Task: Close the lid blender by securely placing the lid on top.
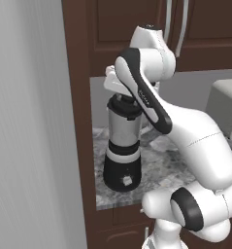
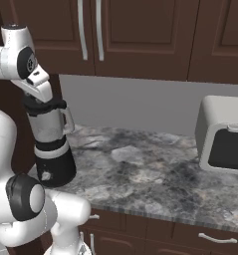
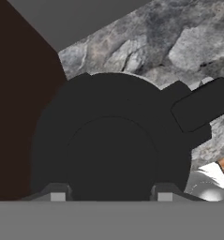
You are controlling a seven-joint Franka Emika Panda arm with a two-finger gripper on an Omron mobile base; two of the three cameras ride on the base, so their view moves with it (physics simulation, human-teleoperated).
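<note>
In the hand view, the gripper (image 3: 111, 197) hangs directly over the blender (image 3: 111, 140), its two dark fingertips (image 3: 57, 193) rising on either side of a round raised dome at the centre of the black top. That top reads as the lid (image 3: 111, 117), seated on the blender's mouth, though black on black hides the seam. Whether the fingers clench the lid's knob or merely flank it cannot be told.

Seen from the left base view, the blender (image 1: 122, 146) stands on the marbled grey countertop (image 1: 161, 170), at the counter's left end and near its front edge, hard against a dark brown cabinet side (image 1: 78, 97). The white arm's hand (image 1: 118, 83) sits right on top of the blender's black cap (image 1: 124, 107).

From the right base view, the blender (image 2: 52, 144) shows its translucent jar with side handle (image 2: 69, 122) turned away from the cabinet side. Well apart from the blender, at the counter's other end, stands a pale grey boxy appliance (image 2: 222, 132). Beyond the blender, dark brown wall cabinets (image 2: 135, 35) hang above a grey backsplash (image 2: 135, 102).
</note>
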